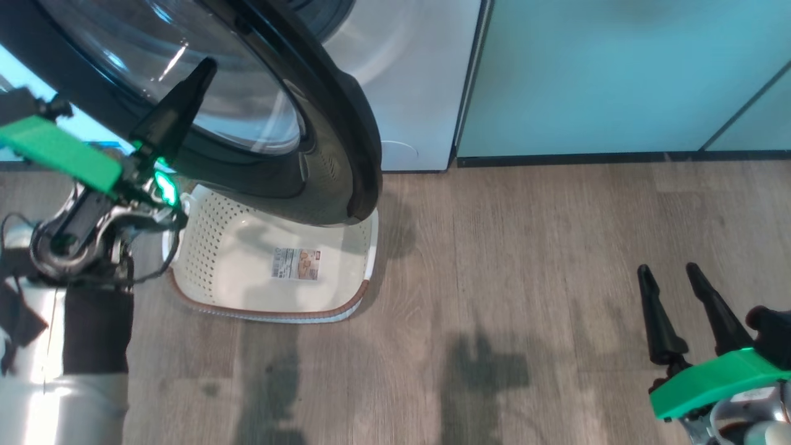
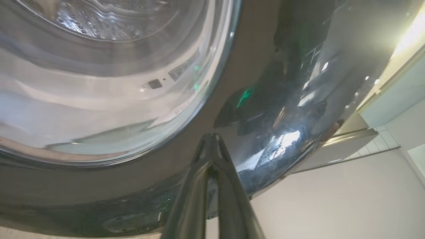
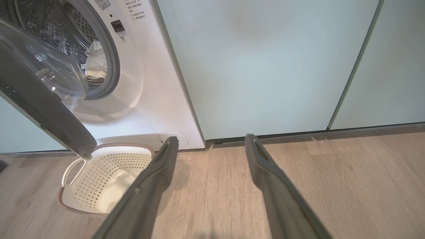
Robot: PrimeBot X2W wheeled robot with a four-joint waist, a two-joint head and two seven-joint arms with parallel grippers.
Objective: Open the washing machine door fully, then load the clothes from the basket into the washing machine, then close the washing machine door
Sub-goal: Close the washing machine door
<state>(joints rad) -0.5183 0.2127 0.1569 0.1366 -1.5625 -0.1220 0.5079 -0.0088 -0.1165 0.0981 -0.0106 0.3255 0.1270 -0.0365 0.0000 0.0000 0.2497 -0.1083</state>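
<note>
Two grippers stand in opposite states for you. Your left gripper (image 1: 207, 65) has its dark fingers pressed together into one point, gripping nothing. It is raised in front of the washing machine door (image 1: 337, 142), and in the head view its tip lies over the clear glass bowl (image 1: 185, 55). In your left wrist view the joined tip sits close to the glossy black ring, just beside the edge of the glass; you cannot tell from either view whether it touches the door. Your right gripper (image 1: 668, 268) hangs low at your right, well apart from the machine, its two fingers spread wide with wooden floor (image 1: 525, 247) showing between them.

The door stands swung out from the washing machine (image 3: 149, 83), and its lower edge hangs above the far rim of the basket (image 3: 109, 166). The basket sits on the floor just in front of the machine, with the label sticker (image 1: 296, 264) showing on its cream bottom. Your right wrist view shows the clothes (image 3: 96, 64) as a pale yellow bundle inside the drum mouth, lying against the grey rim (image 3: 114, 63) with the steel drum (image 3: 49, 26) behind them. Pale green cabinets (image 3: 265, 66) stand right beside the machine.
</note>
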